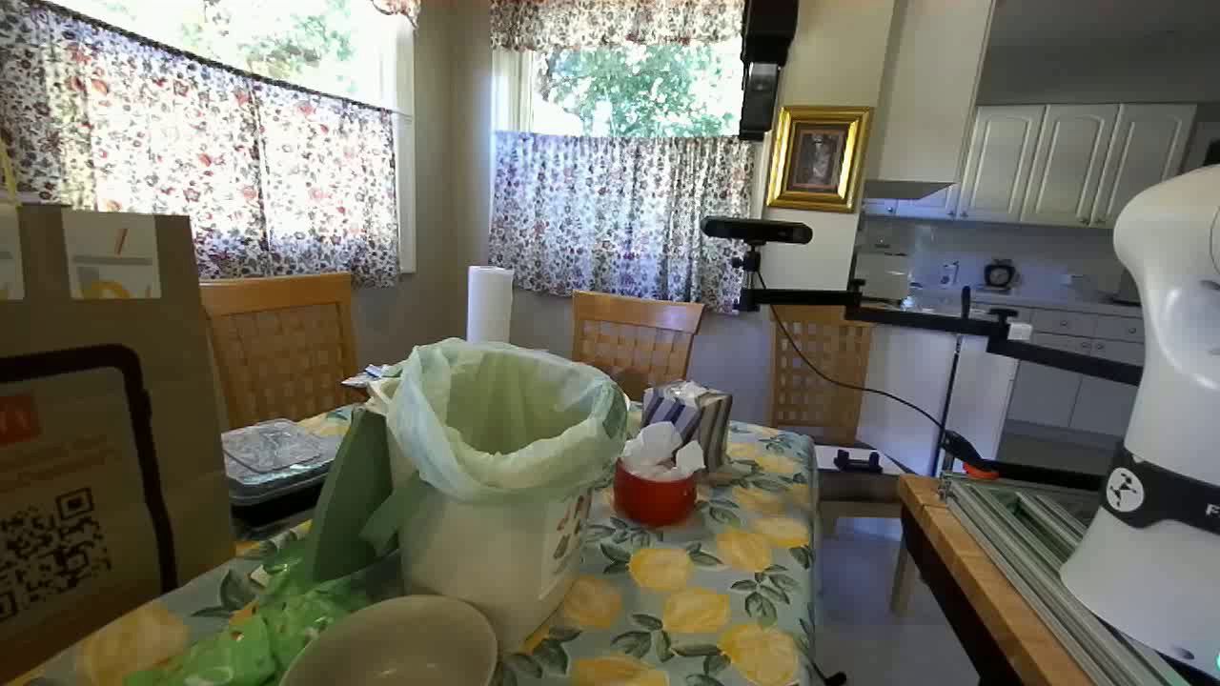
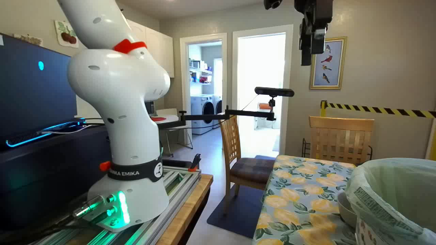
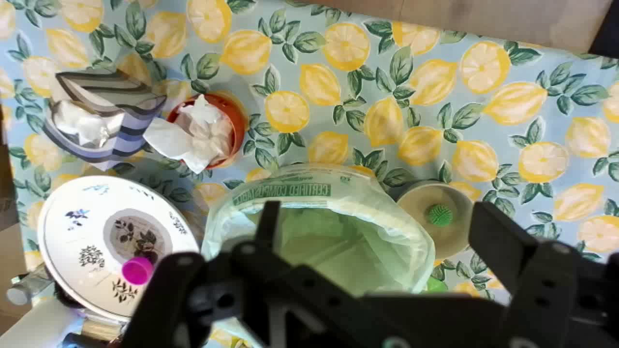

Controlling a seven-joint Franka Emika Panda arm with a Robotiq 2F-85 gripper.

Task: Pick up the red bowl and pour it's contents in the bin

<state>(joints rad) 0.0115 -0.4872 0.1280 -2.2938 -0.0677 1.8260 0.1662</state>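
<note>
Presently, the red bowl (image 1: 656, 501) is sitting upright on the lemon-patterned surface (image 1: 620, 572). It is holding crumpled white tissues (image 1: 658, 450) that are rising above its rim; in the wrist view, one piece is hanging over the side toward a striped tissue box (image 3: 135, 121), which is standing just beside the bowl. Near the red bowl, with a strip of the surface showing between them, the white bin (image 1: 477, 553) is standing, a pale green bag (image 1: 515, 476) folding over its rim. Overhead, the end effector (image 3: 377, 220) is pointing down, its fingers (image 3: 503, 237) standing spread wide apart; through the gap, the wrist view is showing part of the bin's mouth and part of a beige bowl (image 3: 413, 208). That bowl is resting just beside the bin, and a round green object (image 3: 440, 215) is lying in it. On the bin's other side, a white plate (image 3: 58, 241) with plant drawings is showing, a pink piece (image 3: 137, 270) lying over it. In an exterior view, a brown paper bag (image 1: 105, 448) is standing well apart from the red bowl, and a white paper roll (image 1: 489, 305) is rising behind the bin.
</note>
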